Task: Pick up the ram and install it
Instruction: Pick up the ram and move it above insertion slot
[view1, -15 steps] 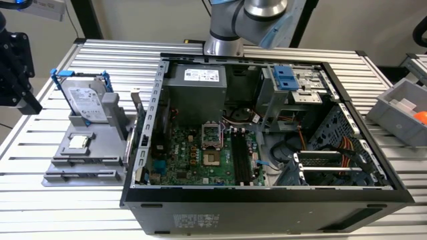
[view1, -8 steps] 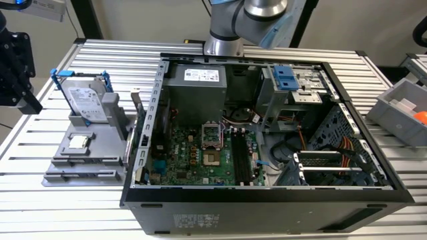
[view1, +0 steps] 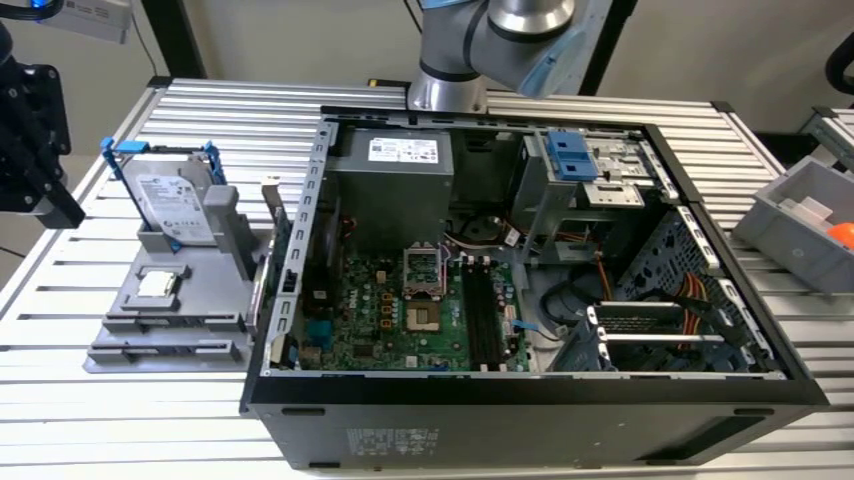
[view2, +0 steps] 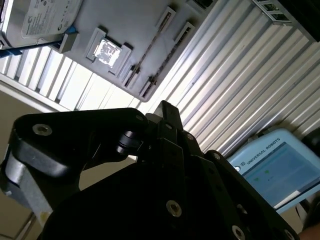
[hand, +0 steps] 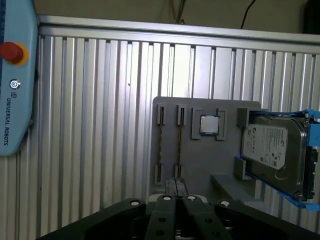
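The ram (hand: 179, 145) is not yet held: the gripper (hand: 176, 189) looks closed on nothing, short of the grey holder (hand: 200, 160). The ram lies in a holder slot straight ahead, its long axis pointing away from the gripper (processor chip (hand: 209, 125) and hard drive (hand: 270, 145) sit alongside).

The black gripper (view2: 167, 112) hangs above the grey holder (view2: 135, 25) carrying a processor chip (view2: 106, 50).
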